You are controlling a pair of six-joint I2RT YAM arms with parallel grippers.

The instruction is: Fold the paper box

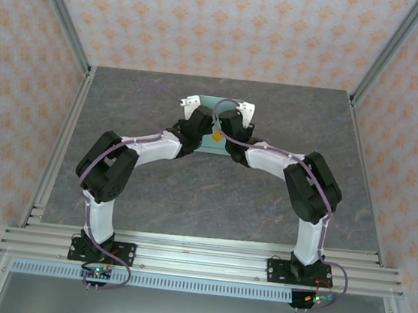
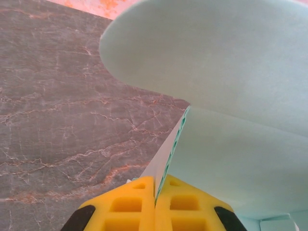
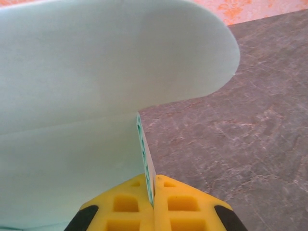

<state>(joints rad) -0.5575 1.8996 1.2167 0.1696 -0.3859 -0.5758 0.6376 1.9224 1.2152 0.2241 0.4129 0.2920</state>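
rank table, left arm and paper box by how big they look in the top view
1. table
2. left arm
3. paper box, partly covered, so only its visible part counts

Overhead view looking down on table point(image 1: 212, 195), both wrist views close against paper box point(image 2: 231, 72)

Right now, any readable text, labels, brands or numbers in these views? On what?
No readable text anywhere.
Paper box: plain mint card, no print.
Wallpaper: orange pattern, no lettering.
Small boards at the arm bases: too small to read.
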